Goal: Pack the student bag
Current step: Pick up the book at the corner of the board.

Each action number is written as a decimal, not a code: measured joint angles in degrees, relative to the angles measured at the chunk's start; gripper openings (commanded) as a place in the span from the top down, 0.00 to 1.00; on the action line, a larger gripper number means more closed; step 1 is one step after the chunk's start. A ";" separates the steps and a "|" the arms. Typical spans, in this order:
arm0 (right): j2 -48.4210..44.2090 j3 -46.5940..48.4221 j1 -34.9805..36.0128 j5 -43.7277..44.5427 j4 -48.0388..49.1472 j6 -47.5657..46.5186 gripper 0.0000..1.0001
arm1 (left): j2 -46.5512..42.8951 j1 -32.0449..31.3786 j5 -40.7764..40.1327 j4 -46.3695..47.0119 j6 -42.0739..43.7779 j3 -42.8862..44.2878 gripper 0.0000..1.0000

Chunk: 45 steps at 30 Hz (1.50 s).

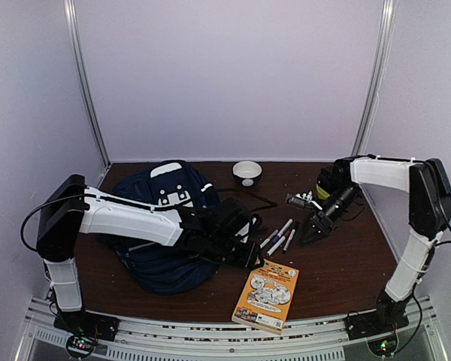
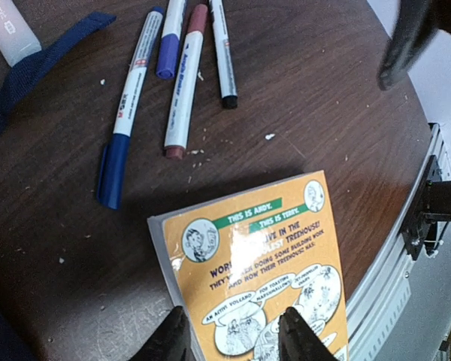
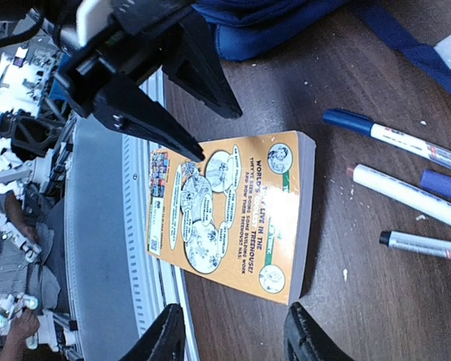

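The student bag (image 1: 154, 267) is lying on the left half of the table (image 1: 338, 271), partly under the left arm (image 1: 128, 218). At its 3 o'clock the left claw (image 1: 254, 261) is hanging with jaws apart, gripping nothing, just over an orange book (image 1: 267, 295) at the bag's 4 o'clock. Pens (image 1: 279, 237) are lying at the book's 12 o'clock. The right claw (image 1: 313, 229), at the pens' 3 o'clock, is standing partly open and empty. A bowl (image 1: 246, 172) is sitting at the bag's 1 o'clock
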 measured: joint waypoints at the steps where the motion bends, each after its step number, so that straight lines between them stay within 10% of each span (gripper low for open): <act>1: -2.58 -1.44 -0.28 0.31 1.33 1.64 0.55 | 0.81 0.15 0.04 -0.11 0.11 0.55 0.58; 14: -33.53 -16.90 -0.87 7.13 20.02 26.14 0.50 | 4.61 0.61 1.62 -1.25 -0.07 1.40 0.60; 45: -34.05 -18.67 -0.87 8.57 25.68 32.85 0.49 | 5.14 -0.70 4.87 -1.51 -1.14 4.44 0.58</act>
